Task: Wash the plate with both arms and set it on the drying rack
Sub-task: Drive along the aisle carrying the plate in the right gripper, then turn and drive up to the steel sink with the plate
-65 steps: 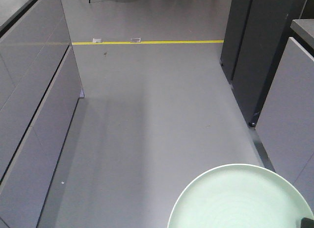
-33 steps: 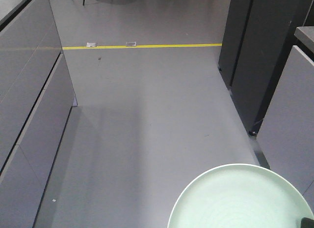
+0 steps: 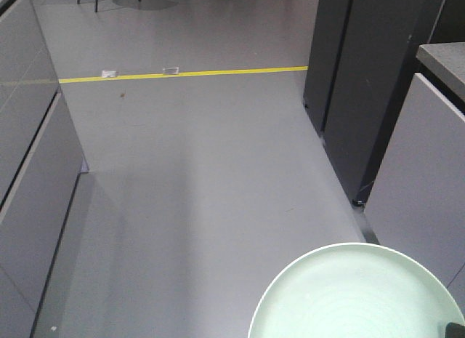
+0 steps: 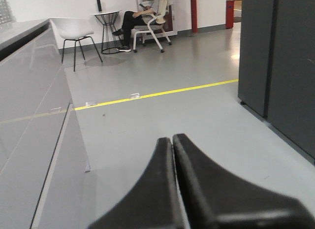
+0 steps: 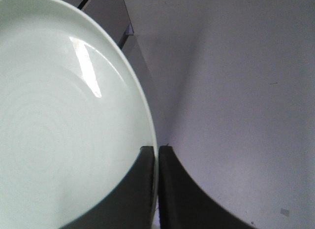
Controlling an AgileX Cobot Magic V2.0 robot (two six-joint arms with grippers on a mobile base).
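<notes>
One plate [image 5: 59, 120], rim pinched by the right end effector [image 5: 156, 157]; left end effector [image 4: 172, 140] pressed together.

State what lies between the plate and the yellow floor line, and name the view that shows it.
Only bare grey floor lies between the plate and the yellow line, with a few faint marks. The front-facing view shows it.
</notes>
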